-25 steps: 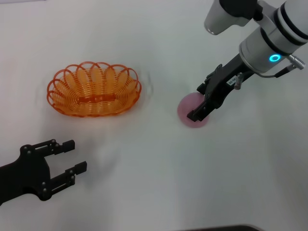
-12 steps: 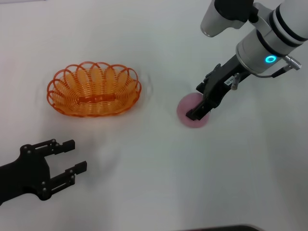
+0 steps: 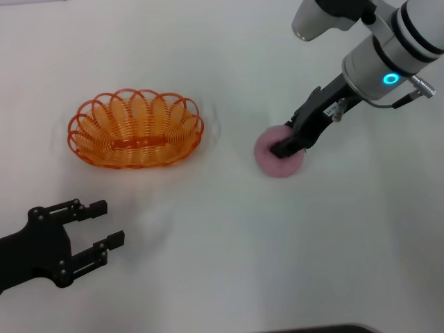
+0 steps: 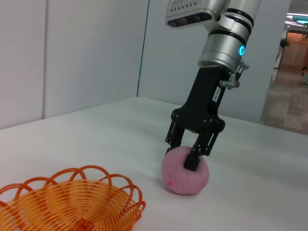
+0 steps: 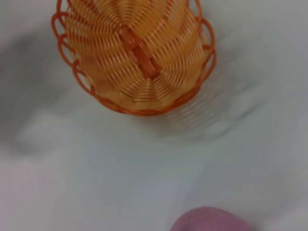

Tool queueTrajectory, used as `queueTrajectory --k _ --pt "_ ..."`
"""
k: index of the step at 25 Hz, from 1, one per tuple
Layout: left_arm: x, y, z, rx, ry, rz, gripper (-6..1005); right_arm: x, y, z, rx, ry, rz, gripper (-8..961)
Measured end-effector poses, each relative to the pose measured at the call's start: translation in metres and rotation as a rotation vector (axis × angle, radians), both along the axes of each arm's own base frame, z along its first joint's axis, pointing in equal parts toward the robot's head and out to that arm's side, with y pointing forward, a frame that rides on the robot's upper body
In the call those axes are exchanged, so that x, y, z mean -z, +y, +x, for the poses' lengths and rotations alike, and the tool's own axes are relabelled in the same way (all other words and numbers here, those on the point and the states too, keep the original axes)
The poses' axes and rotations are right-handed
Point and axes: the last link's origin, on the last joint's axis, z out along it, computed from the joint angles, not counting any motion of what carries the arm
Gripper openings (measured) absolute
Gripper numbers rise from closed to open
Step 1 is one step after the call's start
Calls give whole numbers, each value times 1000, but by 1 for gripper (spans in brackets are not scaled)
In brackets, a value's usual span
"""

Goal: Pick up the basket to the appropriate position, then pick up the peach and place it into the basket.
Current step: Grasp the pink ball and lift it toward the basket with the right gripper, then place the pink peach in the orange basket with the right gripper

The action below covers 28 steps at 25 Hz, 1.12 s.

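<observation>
Pink peach [image 3: 279, 158] now gripped by right hand [image 3: 285, 146], fingers closed lower onto it, left hand [image 3: 97, 234] spread, idle

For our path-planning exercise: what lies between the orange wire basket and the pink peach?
Nothing: only bare white table separates the basket and peach, per the head view.

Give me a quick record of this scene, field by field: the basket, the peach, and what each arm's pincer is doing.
basket: orange wire basket, empty, on the white table, robot's left side
peach: pink peach on the table, right of the basket, apart from it
right pincer: right pincer down on the peach, fingers straddling its top
left pincer: left pincer open, near the table's front edge, holding nothing
peach in basket: not yet
</observation>
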Motion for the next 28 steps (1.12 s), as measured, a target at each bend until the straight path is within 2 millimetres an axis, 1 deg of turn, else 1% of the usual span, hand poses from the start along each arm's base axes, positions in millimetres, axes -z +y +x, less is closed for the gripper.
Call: queueTrajectory --k 3,8,12,16,19,23,28 --pt "0 0 0 0 0 0 550 -1 0 0 -1 3 0 567" --pt "0 0 0 -1 0 0 551 -1 -1 -2 -1 36 -5 339" --pt "0 -1 0 -1 0 -2 551 -3 -3 -8 -4 101 -19 308" --pt "0 -1 0 -1 -1 -3 550 -9 -1 -10 5 161 -2 273" --pt "1 -1 0 -1 -4 -5 549 -14 -2 -16 0 244 -3 244" --pt "1 -1 0 0 -5 -6 549 -20 0 -22 -15 337 12 239" --pt "1 -1 1 2 -5 -8 550 -19 3 -27 -37 384 37 233"
